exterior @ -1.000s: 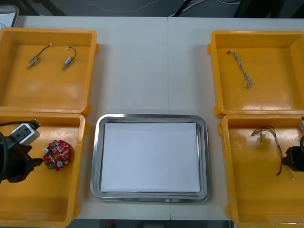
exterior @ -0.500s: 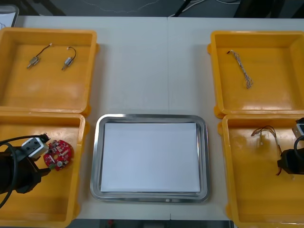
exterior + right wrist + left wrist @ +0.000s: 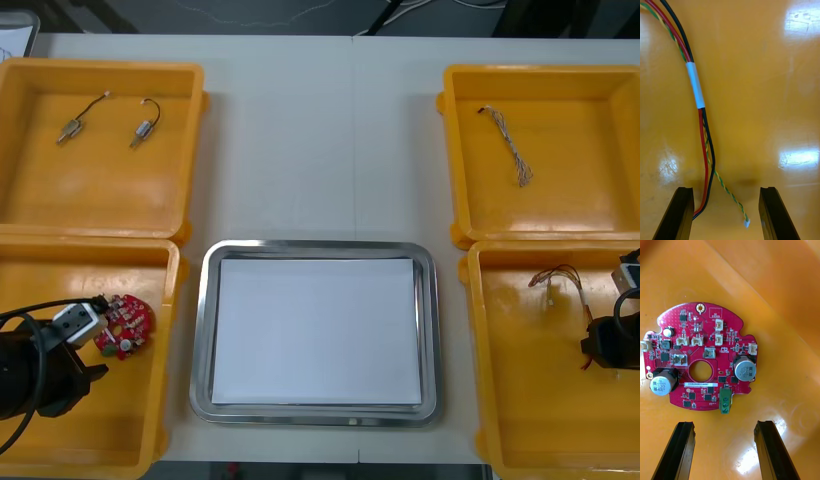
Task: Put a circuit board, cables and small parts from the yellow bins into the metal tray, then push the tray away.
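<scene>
Left jaws: open, on the left arm [image 3: 35, 375] at the lower left of the front view, inside the lower-left bin [image 3: 100, 445]; they hold nothing.
Circuit board [image 3: 702, 360]: round and red, flat on the bin floor just beyond the left jaws and not touching them.
Writing on board: one capacitor reads "330"; a white sticker carries a code too small to read.
Right jaws: open, on the right arm [image 3: 620, 340] at the right edge, in the lower-right bin [image 3: 530, 425].
Cable [image 3: 696, 86]: its red and black strands pass just beside one jaw; a thin twisted strand ends in a white plug between the jaws.
Tray [image 3: 205, 330]: lower centre of the table [image 3: 320, 150], white inside.
</scene>
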